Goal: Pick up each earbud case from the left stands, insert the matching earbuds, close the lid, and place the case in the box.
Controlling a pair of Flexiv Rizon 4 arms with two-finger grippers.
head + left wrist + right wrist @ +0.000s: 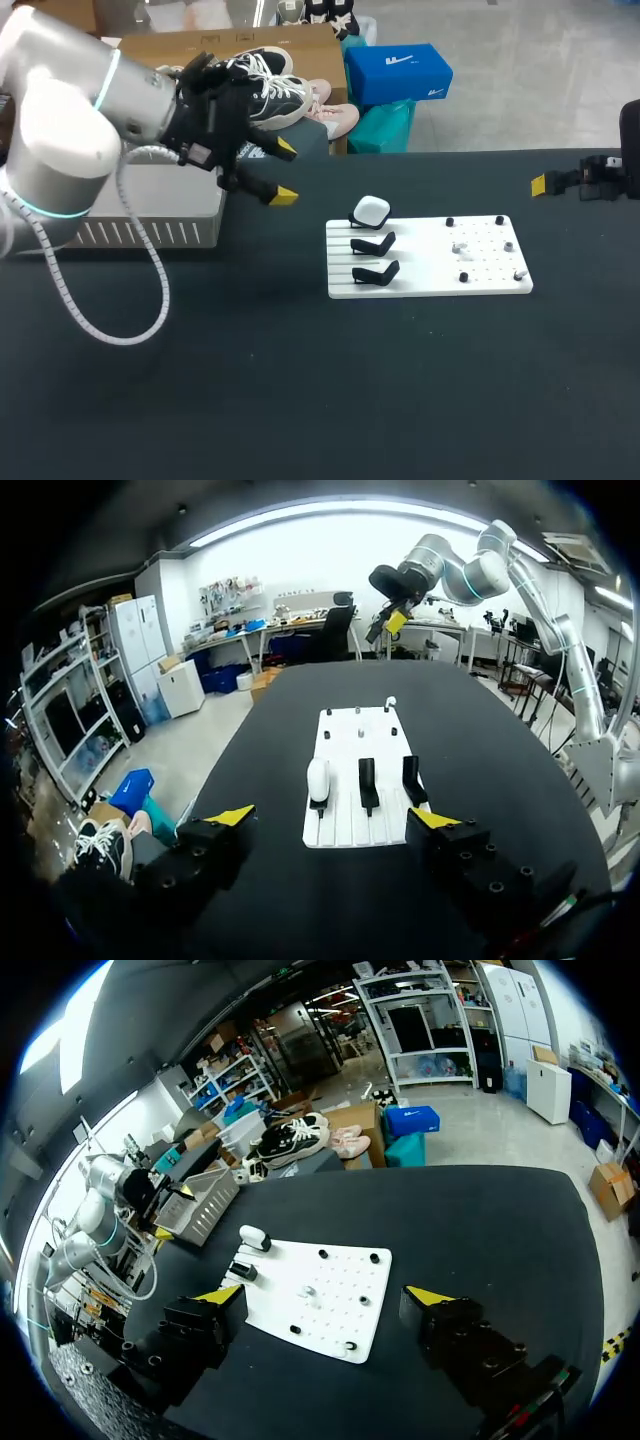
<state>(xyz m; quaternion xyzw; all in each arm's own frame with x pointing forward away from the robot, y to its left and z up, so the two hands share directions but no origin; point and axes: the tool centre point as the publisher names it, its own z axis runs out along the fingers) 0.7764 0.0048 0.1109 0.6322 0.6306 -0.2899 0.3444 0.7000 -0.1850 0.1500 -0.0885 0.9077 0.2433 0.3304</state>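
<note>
The white earbud case (371, 210) sits tilted on the farthest of three stands (375, 243) on the white board (490, 285), long axis roughly left-right. The left pincer (284, 171), spread wide, hangs above the bench (250, 380) well to its left; the right pincer (322, 1295), also wide, is well off to its right.

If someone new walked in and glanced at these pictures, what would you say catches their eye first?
Most likely the big left arm at the head view's left, its open claw hanging near the pale box. Next, the white board on the black table, with one white earbud case on the farthest of its three black stands.
</note>
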